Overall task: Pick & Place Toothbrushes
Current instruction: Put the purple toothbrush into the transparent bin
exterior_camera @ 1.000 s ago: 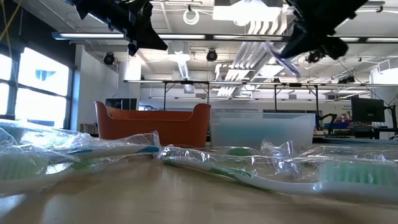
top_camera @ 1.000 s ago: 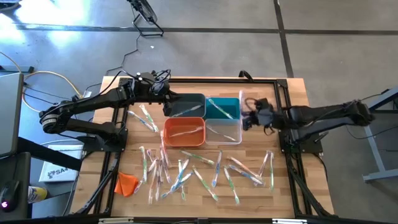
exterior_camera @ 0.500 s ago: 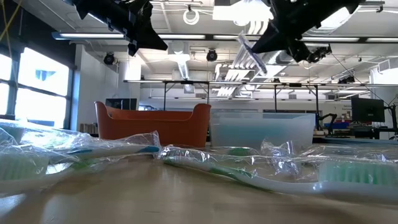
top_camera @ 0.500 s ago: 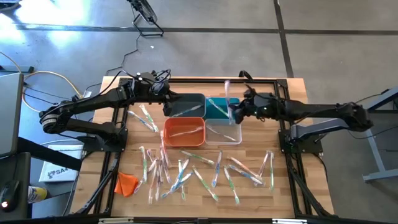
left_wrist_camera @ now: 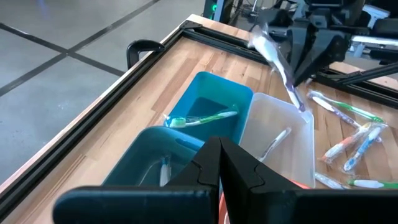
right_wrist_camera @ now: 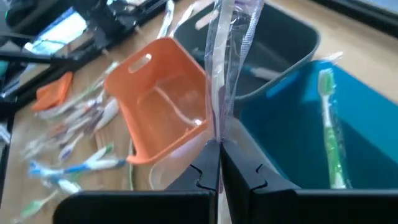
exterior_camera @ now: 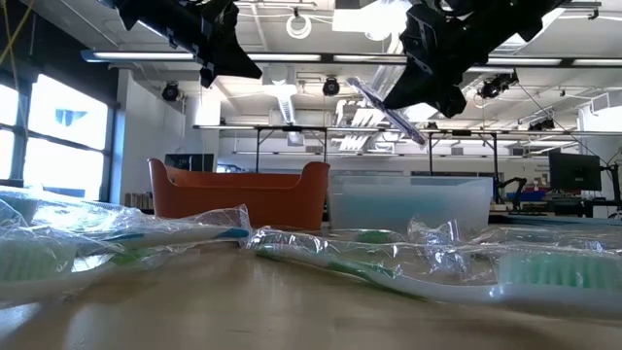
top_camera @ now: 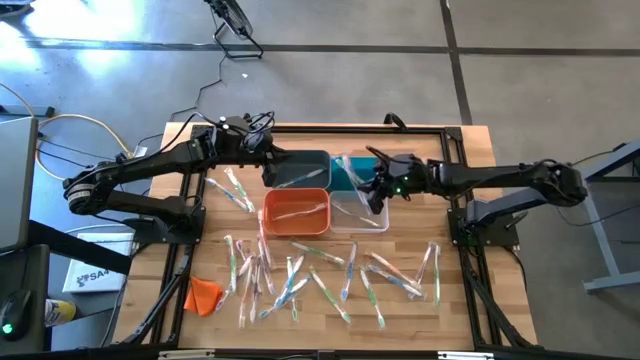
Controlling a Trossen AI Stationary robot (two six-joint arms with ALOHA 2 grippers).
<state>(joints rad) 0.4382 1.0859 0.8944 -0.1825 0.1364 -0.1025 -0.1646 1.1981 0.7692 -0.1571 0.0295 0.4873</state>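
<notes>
Above clear bin [top_camera: 360, 213], right hand [top_camera: 377, 190] grasping wrapped toothbrush [right_wrist_camera: 221, 56]; teal bin [top_camera: 358, 172] adjacent; left hand [top_camera: 268, 152] clenched.

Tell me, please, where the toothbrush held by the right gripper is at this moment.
The wrapped toothbrush hangs in the air, pinched in the shut right gripper, above the clear bin and beside the teal bin, near the table's middle in the high view.

4 bins [top_camera: 296, 210], about 24 toothbrushes [top_camera: 350, 272], 1 orange cloth [top_camera: 203, 294].
</notes>
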